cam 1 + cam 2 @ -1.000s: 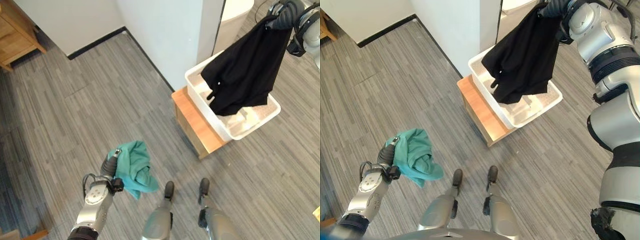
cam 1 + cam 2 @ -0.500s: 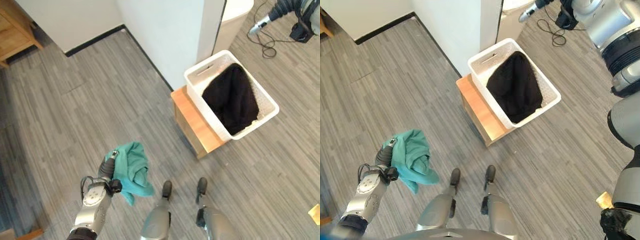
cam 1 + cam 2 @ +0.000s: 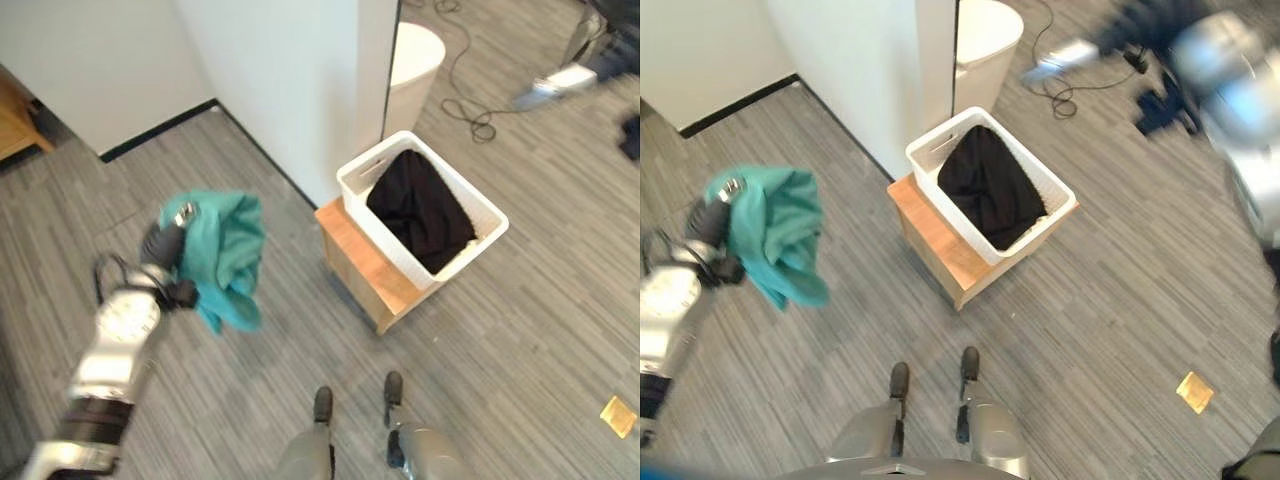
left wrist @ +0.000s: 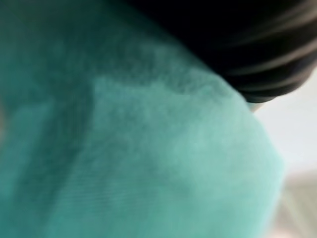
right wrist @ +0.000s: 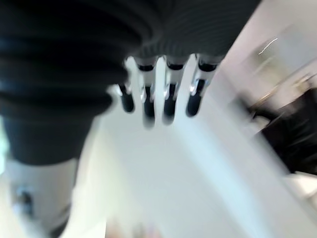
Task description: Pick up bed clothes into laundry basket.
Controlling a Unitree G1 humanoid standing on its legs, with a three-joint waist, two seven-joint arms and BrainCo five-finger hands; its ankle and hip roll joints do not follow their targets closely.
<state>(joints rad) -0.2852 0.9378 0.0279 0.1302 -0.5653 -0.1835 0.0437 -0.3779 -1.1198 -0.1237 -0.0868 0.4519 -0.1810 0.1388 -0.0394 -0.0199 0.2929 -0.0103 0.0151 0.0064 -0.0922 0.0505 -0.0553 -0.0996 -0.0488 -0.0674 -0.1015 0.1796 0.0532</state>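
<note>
My left hand (image 3: 163, 243) is raised at the left and shut on a bunched teal cloth (image 3: 226, 256), which hangs below it above the floor. The same teal cloth (image 4: 148, 163) lies right against the left wrist view. A white laundry basket (image 3: 385, 240) sits on a low wooden stand (image 3: 362, 255) by the wall corner. A black garment (image 3: 420, 215) lies heaped inside the basket. My right hand (image 3: 1060, 55) is out at the far right, beyond the basket. Its fingers (image 5: 166, 96) are straight and hold nothing.
A white wall corner (image 3: 290, 80) stands just behind the basket, with a round white bin (image 3: 415, 60) beside it. A piece of wooden furniture (image 3: 15, 125) shows at the far left. A small yellow item (image 3: 617, 415) lies on the floor at the lower right.
The right hand let the black garment drop into the basket and drew away from it. The left hand has lifted the teal cloth higher. The camera has also shifted.
</note>
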